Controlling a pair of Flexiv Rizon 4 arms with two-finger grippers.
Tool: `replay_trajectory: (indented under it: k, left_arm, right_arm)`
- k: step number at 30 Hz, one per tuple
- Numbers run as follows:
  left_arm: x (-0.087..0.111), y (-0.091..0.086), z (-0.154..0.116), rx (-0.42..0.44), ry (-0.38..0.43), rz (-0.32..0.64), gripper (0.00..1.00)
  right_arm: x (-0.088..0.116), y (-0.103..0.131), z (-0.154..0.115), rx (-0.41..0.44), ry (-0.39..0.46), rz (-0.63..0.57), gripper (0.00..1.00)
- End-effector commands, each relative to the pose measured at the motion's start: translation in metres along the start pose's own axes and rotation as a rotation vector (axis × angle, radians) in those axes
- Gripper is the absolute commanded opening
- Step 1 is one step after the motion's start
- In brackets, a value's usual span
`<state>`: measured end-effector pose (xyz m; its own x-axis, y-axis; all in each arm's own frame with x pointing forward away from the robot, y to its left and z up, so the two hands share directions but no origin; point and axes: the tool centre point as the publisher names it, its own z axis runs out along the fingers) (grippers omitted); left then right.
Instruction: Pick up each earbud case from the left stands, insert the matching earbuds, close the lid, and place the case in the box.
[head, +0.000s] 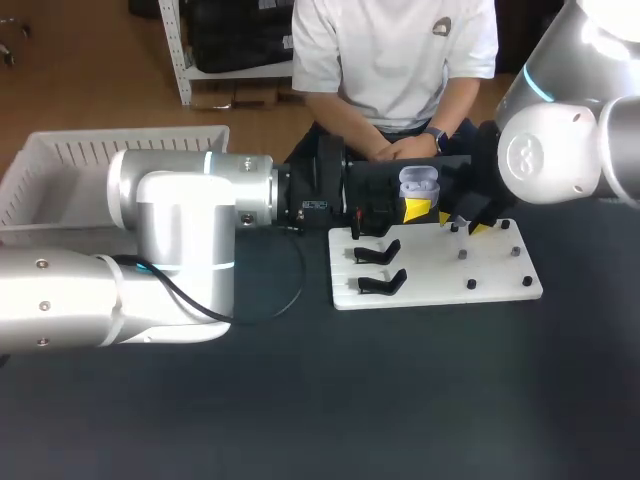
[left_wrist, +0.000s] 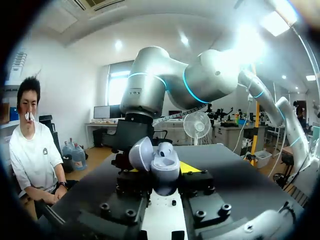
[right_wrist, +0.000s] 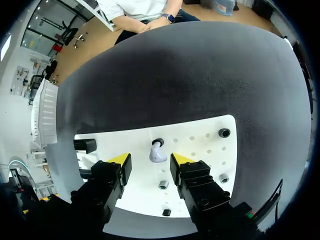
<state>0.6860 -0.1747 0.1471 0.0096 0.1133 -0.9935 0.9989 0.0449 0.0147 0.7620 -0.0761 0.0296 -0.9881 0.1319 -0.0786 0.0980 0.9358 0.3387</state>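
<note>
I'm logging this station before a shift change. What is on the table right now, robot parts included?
earbud case: one, pale lilac, lid open, held above the board's far edge
earbuds: two, pale lilac, one in the open case, one on a peg on the board, just ahead of the right gripper's open fingers
stands: two seen, black, empty, on the board's left part
pegs: several, small and dark, on the board's right part
board: one, white, mid-table
basket: one, white, at the table's far left
table: one, dark grey
left gripper: one, black with yellow tips, shut on the earbud case
right gripper: one, black with yellow tips, open over the board
</note>
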Motion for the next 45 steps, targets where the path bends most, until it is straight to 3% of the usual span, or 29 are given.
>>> replay_trajectory:
  k: [1, 23, 27, 35, 45]
  left_arm:
    - [0.0016, -0.0008, 0.0004, -0.006, -0.008, 0.005, 0.00]
    - [0.0016, -0.0008, 0.0004, -0.006, -0.008, 0.005, 0.00]
    - [0.0016, -0.0008, 0.0004, -0.006, -0.008, 0.005, 0.00]
    - [0.0016, -0.0008, 0.0004, -0.006, -0.008, 0.005, 0.00]
    - [0.0016, -0.0008, 0.0004, -0.006, -0.008, 0.005, 0.00]
  right_arm:
    - [-0.0009, 0.0003, 0.0018, 0.000, 0.000, 0.001, 0.48]
    - [-0.0008, -0.0053, 0.0007, 0.012, -0.007, 0.024, 0.43]
    - [-0.0006, -0.0044, 0.0022, 0.015, -0.004, 0.023, 0.36]
    - [-0.0002, -0.0052, 0.0029, 0.016, -0.003, 0.026, 0.36]
    - [-0.0024, -0.0071, 0.0023, 0.016, -0.006, 0.032, 0.30]
